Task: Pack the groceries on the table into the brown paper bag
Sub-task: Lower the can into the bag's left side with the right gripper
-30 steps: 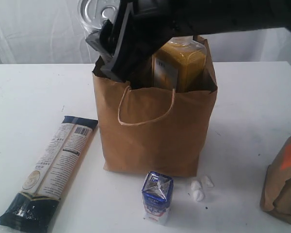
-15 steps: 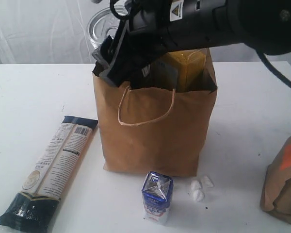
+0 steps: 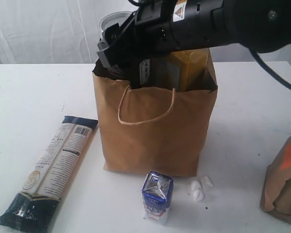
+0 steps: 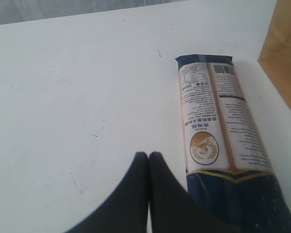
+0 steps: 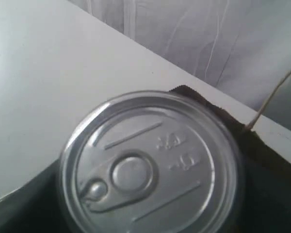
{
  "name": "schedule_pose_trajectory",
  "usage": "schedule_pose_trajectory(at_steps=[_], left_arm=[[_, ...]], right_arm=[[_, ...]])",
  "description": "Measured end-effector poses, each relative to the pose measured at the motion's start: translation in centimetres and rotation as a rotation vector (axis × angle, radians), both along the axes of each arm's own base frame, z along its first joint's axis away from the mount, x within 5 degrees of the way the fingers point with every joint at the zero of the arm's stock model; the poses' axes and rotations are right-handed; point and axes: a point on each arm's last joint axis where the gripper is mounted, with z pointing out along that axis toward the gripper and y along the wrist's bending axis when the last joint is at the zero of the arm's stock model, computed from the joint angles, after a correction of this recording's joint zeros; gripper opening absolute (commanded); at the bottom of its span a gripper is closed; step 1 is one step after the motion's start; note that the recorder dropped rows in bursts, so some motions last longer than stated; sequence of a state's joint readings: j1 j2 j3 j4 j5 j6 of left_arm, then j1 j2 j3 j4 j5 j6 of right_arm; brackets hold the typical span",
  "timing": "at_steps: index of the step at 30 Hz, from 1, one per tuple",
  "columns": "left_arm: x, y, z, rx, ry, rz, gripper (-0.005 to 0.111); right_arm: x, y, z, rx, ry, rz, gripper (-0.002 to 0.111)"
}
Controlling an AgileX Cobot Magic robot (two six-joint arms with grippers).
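Groceries seem to go in upright: right gripper (image 3: 117, 51) clasps the silver-topped can (image 3: 114, 19) over the eleven o'clock corner of the brown paper bag (image 3: 155, 131), beside the yellow-grain bottle (image 3: 191, 68); left gripper (image 4: 148, 158) clenched, empty.

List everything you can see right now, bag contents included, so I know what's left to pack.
table: one, white, under everything
brown paper bag: one, brown, upright mid-table
yellow-grain bottle: one, yellow, inside the bag, showing above the rim
silver-topped can: one, silver, at the bag's mouth, gripped
long packet: one, navy and cream, flat on the table left of the bag
small carton: one, blue and white, upright in front of the bag
brown pouch: one, brown with orange label, far right
crumpled scraps: a few, white, beside the carton
curtain: one, white, behind the table
right end effector: one, black, shut on the can
left end effector: one, black, shut and empty, beside the packet
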State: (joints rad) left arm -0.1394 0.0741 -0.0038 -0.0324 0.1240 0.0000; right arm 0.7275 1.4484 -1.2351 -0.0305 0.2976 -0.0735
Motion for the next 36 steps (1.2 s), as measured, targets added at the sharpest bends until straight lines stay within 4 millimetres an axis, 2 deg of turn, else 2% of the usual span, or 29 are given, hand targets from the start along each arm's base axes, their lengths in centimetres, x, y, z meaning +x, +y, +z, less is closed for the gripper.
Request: schedule_pose_trajectory(at_steps=[5, 7, 9, 14, 16, 36], left_arm=[[0.0, 0.0, 0.0, 0.0, 0.0, 0.0, 0.0], [0.0, 0.0, 0.0, 0.0, 0.0, 0.0, 0.0], [0.0, 0.0, 0.0, 0.0, 0.0, 0.0, 0.0], [0.0, 0.0, 0.0, 0.0, 0.0, 0.0, 0.0], [0.0, 0.0, 0.0, 0.0, 0.0, 0.0, 0.0], [0.0, 0.0, 0.0, 0.0, 0.0, 0.0, 0.0]], right_arm=[[0.4, 0.16, -0.73, 0.002, 0.04, -0.017, 0.001], [0.44, 0.19, -0.84, 0.012, 0.056, -0.025, 0.006], [0.48, 0.14, -0.84, 0.023, 0.066, -0.034, 0.015], [0.5, 0.13, -0.82, 0.03, 0.069, -0.039, 0.056], [0.49, 0.12, -0.84, 0.029, 0.071, -0.039, 0.064], [0.84, 0.16, -0.65, 0.061, 0.047, -0.046, 0.066]])
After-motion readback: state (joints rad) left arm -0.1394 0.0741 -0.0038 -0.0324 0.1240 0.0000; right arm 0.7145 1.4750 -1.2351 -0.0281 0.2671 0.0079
